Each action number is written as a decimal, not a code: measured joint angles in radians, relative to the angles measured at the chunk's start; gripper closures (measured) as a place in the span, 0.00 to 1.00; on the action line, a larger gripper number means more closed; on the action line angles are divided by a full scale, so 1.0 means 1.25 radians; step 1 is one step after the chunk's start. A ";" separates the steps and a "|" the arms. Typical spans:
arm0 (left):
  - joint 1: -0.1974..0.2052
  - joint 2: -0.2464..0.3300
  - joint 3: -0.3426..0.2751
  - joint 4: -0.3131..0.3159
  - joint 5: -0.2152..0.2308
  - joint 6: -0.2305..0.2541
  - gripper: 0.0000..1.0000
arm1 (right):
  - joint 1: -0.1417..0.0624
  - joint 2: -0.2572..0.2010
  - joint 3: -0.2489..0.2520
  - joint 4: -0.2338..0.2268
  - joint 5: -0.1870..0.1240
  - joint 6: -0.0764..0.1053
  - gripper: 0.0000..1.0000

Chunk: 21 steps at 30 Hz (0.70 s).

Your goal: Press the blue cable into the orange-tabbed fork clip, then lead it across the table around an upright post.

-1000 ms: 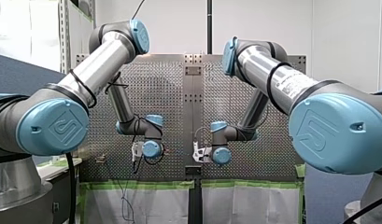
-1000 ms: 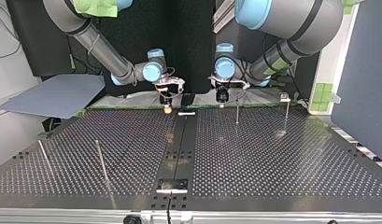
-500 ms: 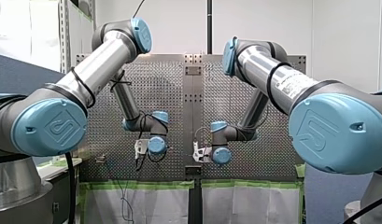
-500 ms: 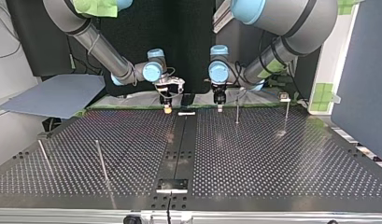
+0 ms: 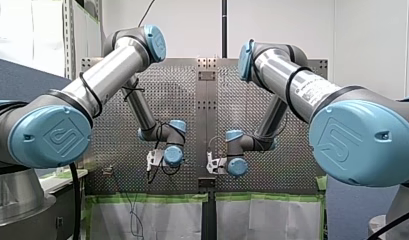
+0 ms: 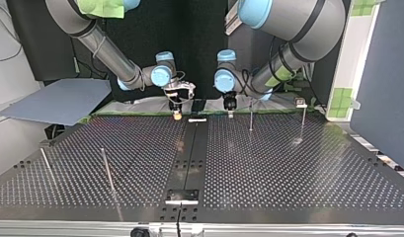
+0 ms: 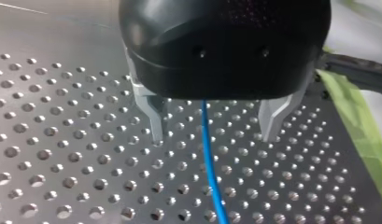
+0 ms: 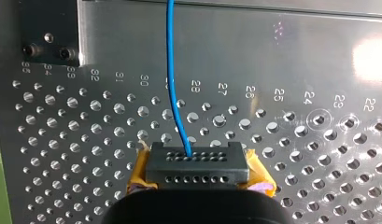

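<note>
Blue cable held by right gripper; left gripper astride it
Right pads are clamped on the cable at the far edge of the table. Left fingers stand apart, with the cable loose between them. This arm has shifted toward the right gripper, away from the upright post, probably to take hold.

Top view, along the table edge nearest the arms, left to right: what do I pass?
My right arm's yellow-tipped gripper → small white bar → my left arm's black gripper → thin upright metal post → second thin metal post.

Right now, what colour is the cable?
The cable is blue; the left wrist view shows it best.
</note>
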 joint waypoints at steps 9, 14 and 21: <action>0.000 -0.001 0.006 -0.010 -0.015 0.001 0.09 | 0.000 0.000 0.000 0.002 0.000 0.000 1.00; 0.000 -0.001 0.006 -0.009 -0.031 0.008 0.38 | 0.000 0.000 0.000 0.002 0.000 -0.001 1.00; 0.000 -0.001 0.006 -0.008 -0.047 0.030 0.87 | 0.000 0.000 0.000 0.002 0.000 0.000 1.00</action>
